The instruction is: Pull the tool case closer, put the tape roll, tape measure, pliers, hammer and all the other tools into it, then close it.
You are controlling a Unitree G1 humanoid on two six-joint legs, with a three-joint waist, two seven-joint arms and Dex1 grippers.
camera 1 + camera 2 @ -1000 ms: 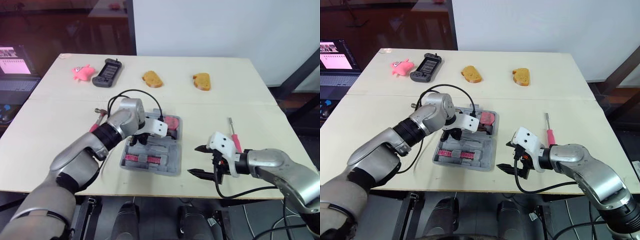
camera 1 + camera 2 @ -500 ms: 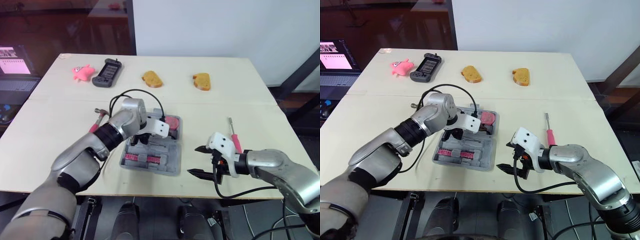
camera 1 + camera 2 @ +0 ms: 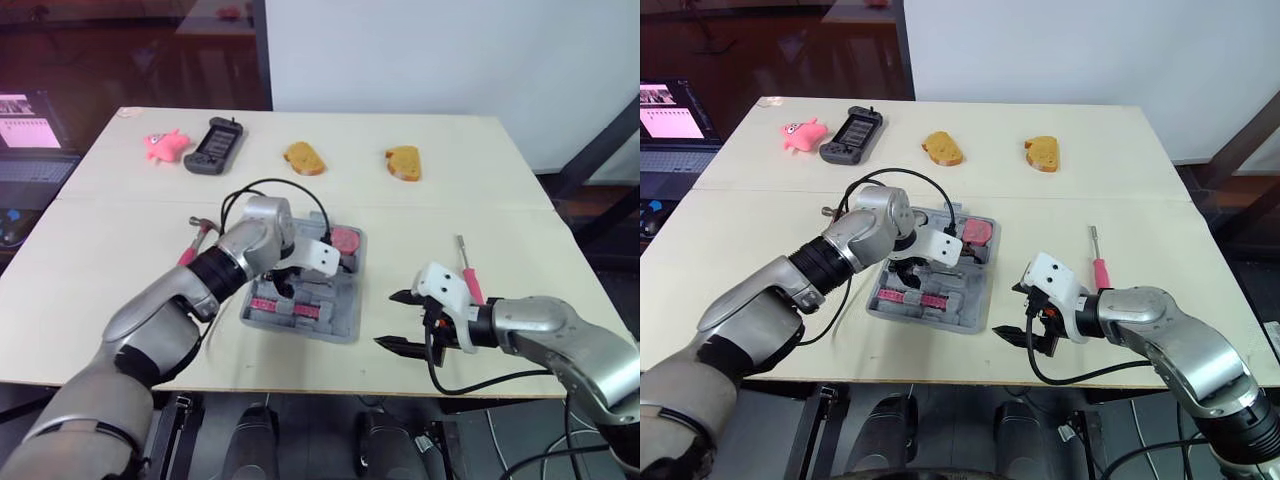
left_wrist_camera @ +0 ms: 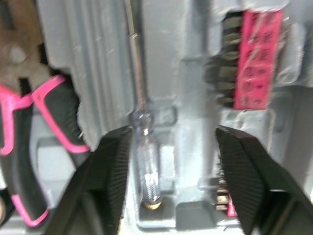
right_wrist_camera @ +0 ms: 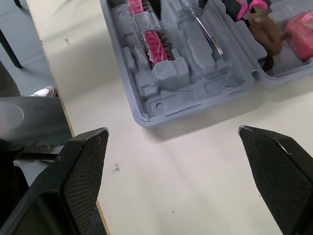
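Grey moulded plastic: the tool case [image 3: 345, 325] sits mid-front on the surface [image 3: 480, 190], rigid, light, likely to slide. Left pincer [image 4: 171, 166] is spread inside over a clear-handled screwdriver [image 4: 146, 161]. Right pincer [image 3: 388, 320] is spread just beside. Best hold looks like the rim.

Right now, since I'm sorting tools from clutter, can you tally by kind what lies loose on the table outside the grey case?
Tools: 2 (hammer, pink screwdriver)
Bread pieces: 2
Pink toy: 1
Black handheld device: 1
Total: 6
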